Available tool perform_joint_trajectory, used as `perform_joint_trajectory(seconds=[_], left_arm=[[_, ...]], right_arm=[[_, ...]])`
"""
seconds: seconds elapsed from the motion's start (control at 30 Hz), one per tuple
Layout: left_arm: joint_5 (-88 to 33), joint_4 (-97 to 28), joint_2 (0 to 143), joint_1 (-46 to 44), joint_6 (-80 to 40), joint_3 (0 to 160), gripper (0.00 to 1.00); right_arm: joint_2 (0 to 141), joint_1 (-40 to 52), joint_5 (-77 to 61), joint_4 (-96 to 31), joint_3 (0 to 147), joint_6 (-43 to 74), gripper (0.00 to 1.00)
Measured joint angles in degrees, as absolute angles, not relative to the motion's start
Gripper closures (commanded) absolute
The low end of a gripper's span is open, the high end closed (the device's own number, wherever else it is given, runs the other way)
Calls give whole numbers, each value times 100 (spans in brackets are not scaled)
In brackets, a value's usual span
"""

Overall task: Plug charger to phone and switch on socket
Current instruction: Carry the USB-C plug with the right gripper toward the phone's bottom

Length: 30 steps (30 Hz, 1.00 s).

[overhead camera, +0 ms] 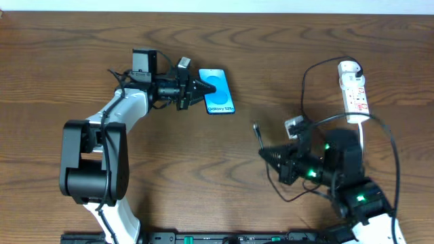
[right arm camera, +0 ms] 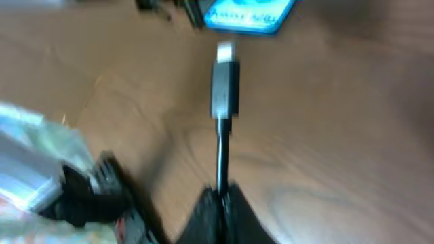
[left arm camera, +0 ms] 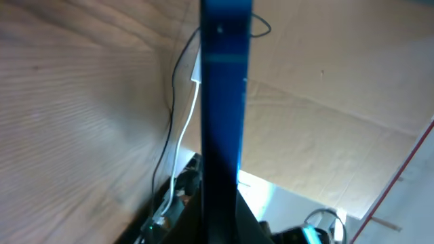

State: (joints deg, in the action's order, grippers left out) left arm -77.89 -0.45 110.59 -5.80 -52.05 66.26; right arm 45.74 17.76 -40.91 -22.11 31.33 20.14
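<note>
The phone is seen closest in the left wrist view. It shows edge-on as a blurred blue band running up the middle of the frame from btwn the dark fingers at the bottom. The left end effector is pressed onto the phone's long edge on the robot's left, so the phone is pinched. In the overhead view the phone is seen screen-up, cyan, w/ white "Galaxy S25+" text at its near end, at centre-left of the table. It is lifted off the table.

In the right wrist view the charger is pinched by the right end effector, w/ the fingers closed on the thin black cable a short way behind the plug tip. The plug tip is held straight ahead, its silver connector pointed at the phone's edge at the top of the frame. Bare table is seen btwn them: near, not touching. This view is blurred.

In the overhead view the right end effector is placed to the right of the phone and nearer the robot. The socket is laid at the far right of the table, well apart from the phone, rounded end away from the robot. Black cable is looped from its far end down toward the right arm. A thick white cord is run from its near end toward that arm. The switch's state can't be told.
</note>
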Motion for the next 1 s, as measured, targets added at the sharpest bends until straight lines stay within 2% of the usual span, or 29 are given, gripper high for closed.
perform_joint_trajectory(seconds=[0.1, 0.37, 0.6, 0.8, 1.0], left_arm=[[-7782, 305, 11059, -790, -5225, 6624, 93], [-7371, 1653, 11059, -1468, -5505, 6635, 93], [-7179, 1680, 11059, -1468, -6257, 6635, 93], [-7161, 1678, 11059, -1468, -8095, 6635, 92], [-7161, 1680, 11059, -1468, -8514, 6635, 93]], right_arm=[[4626, 1997, -3994, -1166, 2482, 2860, 99], [5256, 2346, -3527, -517, 2377, 4101, 99], [5391, 2349, -3468, -233, 2377, 4591, 99], [5391, 2349, -3470, -237, 2377, 4753, 99], [5389, 2349, -3594, -239, 2377, 4895, 98]])
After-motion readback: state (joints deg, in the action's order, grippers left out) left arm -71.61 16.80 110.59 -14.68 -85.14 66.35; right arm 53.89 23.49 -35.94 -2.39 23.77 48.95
